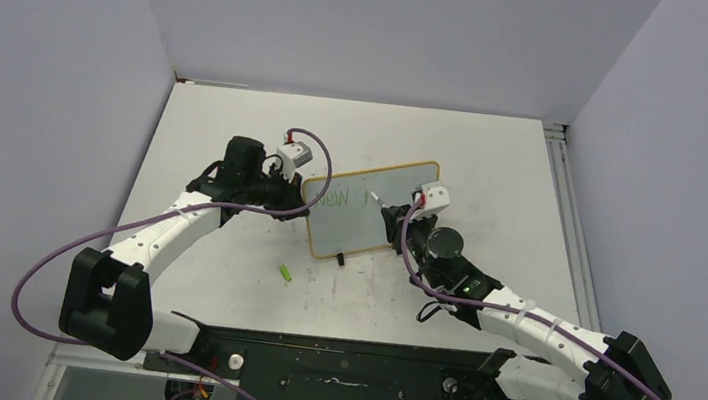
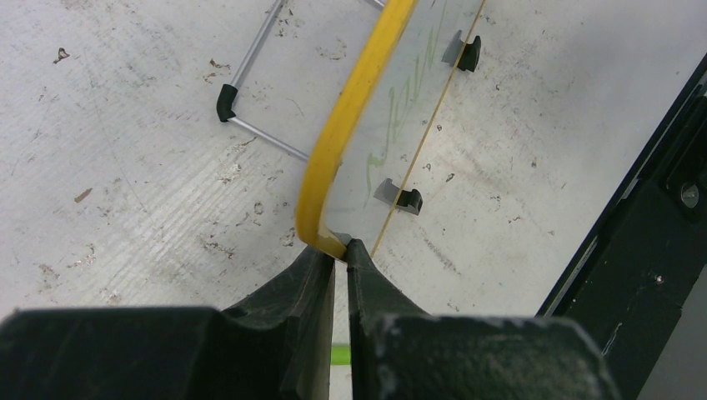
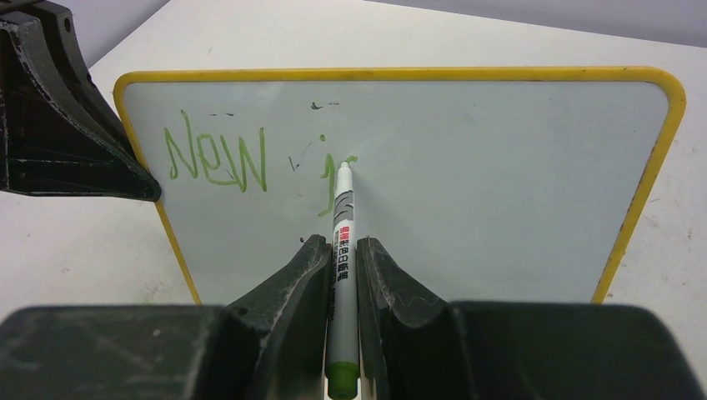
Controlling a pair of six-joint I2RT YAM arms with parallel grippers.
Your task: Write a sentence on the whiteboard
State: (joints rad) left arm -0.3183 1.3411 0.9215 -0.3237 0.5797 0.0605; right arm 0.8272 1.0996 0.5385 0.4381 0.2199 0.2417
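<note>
My left gripper [image 2: 340, 254] is clenched on the yellow frame of the whiteboard [image 1: 369, 207], pinching it at the rounded corner of its left edge, with both fingers pressed tight against the rim. The board stands upright near the middle of the table [image 1: 238, 126], tilted a little back, resting on its small black feet [image 2: 408, 198] (a thin wire stand shows behind it from my left wrist). My right gripper [image 3: 342, 250] is closed around a marker [image 3: 343, 225], gripping its white barrel about halfway along, the green end toward my wrist and the tip pointing away from me. That tip touches the board's face just right of the writing. The sentence [image 3: 217, 157] reads "New" in green at the upper left of the board, followed by a small dot and a hooked stroke like a "j" right where the tip sits. A small green cap [image 1: 287, 274] lies on the table in front of the board, apart from both arms.
</note>
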